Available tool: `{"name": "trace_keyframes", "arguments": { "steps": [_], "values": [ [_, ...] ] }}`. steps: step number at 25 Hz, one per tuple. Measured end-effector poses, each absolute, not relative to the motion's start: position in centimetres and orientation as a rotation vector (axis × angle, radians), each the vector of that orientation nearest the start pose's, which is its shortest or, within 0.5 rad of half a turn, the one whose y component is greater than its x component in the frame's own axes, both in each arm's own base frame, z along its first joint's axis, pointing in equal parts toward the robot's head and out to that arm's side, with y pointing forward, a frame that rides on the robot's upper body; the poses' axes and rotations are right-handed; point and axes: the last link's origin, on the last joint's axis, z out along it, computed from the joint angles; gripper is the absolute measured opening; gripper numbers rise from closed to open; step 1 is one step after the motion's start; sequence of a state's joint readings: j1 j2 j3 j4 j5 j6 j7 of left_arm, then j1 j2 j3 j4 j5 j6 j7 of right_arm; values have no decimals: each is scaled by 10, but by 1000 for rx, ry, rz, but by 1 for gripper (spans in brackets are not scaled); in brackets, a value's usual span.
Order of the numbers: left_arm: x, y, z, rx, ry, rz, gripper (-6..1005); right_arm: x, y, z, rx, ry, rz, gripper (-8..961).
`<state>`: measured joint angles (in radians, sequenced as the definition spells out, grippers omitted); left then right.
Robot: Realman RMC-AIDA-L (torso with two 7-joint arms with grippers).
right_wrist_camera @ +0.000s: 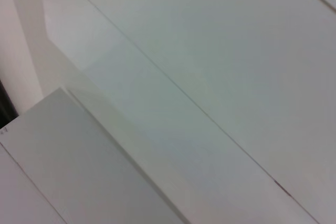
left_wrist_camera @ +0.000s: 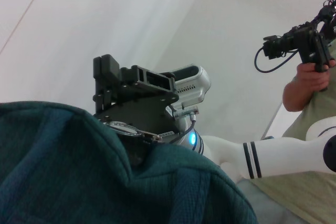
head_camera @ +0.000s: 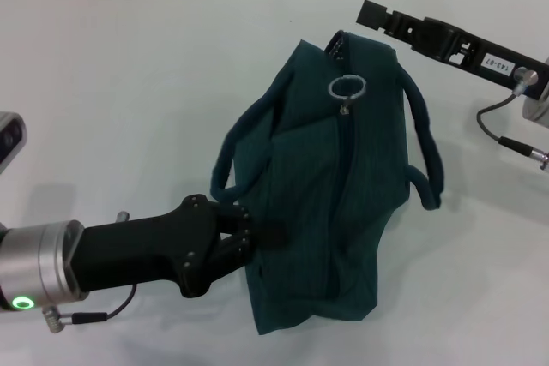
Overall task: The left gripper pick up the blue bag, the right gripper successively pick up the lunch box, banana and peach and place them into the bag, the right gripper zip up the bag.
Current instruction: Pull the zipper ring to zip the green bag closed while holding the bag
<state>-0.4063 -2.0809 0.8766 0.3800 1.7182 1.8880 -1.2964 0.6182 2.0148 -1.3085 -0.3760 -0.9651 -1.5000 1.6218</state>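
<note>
Nearest to us in the head view was the left gripper [head_camera: 243,231], reaching in from about eight o'clock, its black fingers closed on the side fabric of the blue bag [head_camera: 330,212], just under the nearer loop handle [head_camera: 230,150]. In the left wrist view the same teal cloth [left_wrist_camera: 79,171] filled the lower part, so we judged that the grip was firm.

The bag lay in the middle of the white table [head_camera: 129,83], a little slumped, with its long axis running from six toward twelve o'clock. Its zipper seam [head_camera: 346,160] ran along the top and looked closed over most of its length; only a small gap showed at the far end. The metal ring pull [head_camera: 347,88] stood near that far end. The second handle [head_camera: 426,145] hung at the three o'clock side. We saw no lunch box, banana or peach on the table; we think they were already inside.

Farther away, at about two o'clock, the right gripper [head_camera: 374,13] hovered just beyond the far end of the bag, apart from it. We could not tell how its fingers stood.

We judged that the zipping step was at its end. If the last gap is to be shut, the next move calls for bringing the right gripper down to the ring and drawing it toward the far end while the left one keeps the cloth tight.
</note>
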Motion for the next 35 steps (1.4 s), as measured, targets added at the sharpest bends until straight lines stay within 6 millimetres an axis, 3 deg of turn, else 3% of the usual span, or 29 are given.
{"name": "trace_keyframes", "arguments": {
  "steps": [18,30,35],
  "values": [
    [-260,243,-28,-2764,-851,-1311,47,194,353,-8,-2460,1088,1499,2],
    [-262,243,-27,-2748,-873,-1311,207,192,350,5,-2471,975,1558,4],
    [-262,243,-27,-2742,-877,-1314,424,194,356,14,-2488,949,1516,34]
  ]
}}
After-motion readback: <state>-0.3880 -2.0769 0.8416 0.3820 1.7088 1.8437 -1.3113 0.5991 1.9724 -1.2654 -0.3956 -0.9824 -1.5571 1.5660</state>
